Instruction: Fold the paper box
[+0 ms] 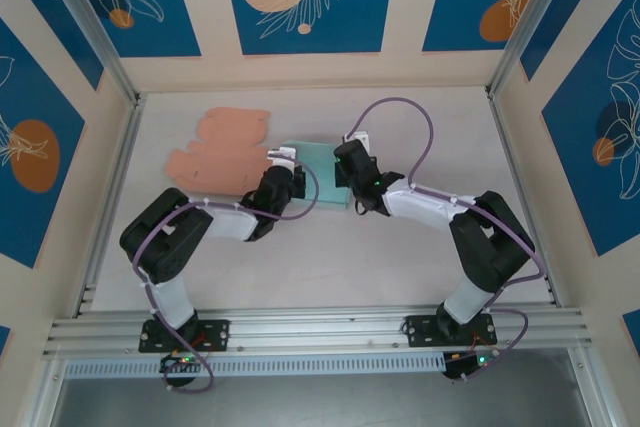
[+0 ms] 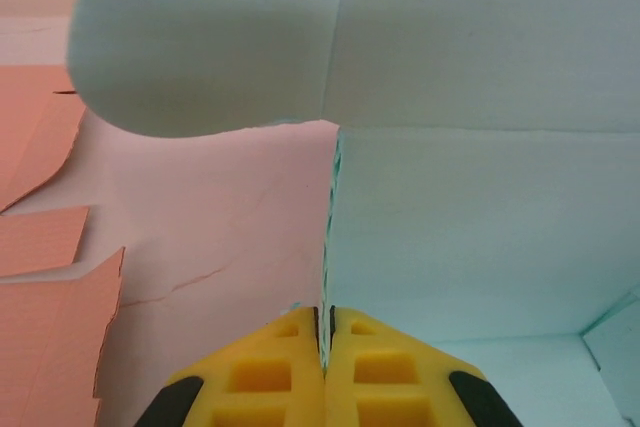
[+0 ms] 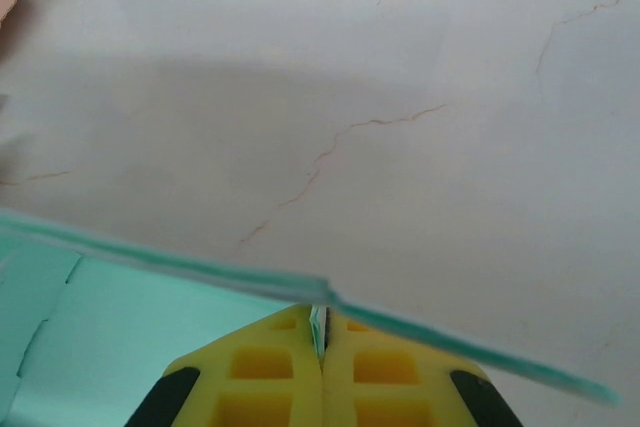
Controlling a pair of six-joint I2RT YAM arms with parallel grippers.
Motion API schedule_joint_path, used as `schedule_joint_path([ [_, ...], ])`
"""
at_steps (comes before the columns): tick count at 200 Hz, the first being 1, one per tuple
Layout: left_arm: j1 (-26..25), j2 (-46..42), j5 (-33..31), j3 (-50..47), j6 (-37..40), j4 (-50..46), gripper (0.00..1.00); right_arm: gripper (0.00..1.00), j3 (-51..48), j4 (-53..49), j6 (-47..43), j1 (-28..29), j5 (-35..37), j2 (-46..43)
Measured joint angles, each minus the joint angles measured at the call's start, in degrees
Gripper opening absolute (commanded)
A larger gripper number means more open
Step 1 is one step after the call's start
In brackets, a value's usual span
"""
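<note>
Looking at the pale teal paper box (image 1: 322,165), I find it lying near the middle of the white worktop (image 1: 400,257), partly formed, between my two arms in the overhead view. On the left wrist camera one of its thin walls stands on edge, with a rounded flap curling over above it and a broad creased panel spreading to the right. My left claw (image 2: 323,319) is pressed together on the lower edge of that upright wall, and the teal sheet shows as a sliver between the yellow fingers (image 2: 270,367). On the opposite side my right claw (image 3: 320,319) is likewise clamped on the box. A thin teal edge runs across that wrist view and is pinched where the fingertips meet, with more teal panel below and to the left. Just beside the box, touching or overlapping its left edge from overhead, lies a flat salmon-pink cardboard blank (image 1: 225,152) with notched tabs, unfolded on the worktop.
</note>
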Motion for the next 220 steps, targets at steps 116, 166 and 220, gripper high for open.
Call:
schedule_joint_path([
  [116,0.0,0.0,-0.6,-6.0,0.9,8.1,0.0,0.02,-4.5,8.2,6.9,7.6,13.0,1.9],
  [166,0.0,0.6,-0.4,-8.1,1.4,11.1,0.0,0.02,-6.7,11.2,10.1,10.2,16.9,2.7],
  [220,0.0,2.2,0.0,-9.2,1.4,13.0,0.0,0.01,-8.2,12.9,12.9,12.5,20.3,4.6],
])
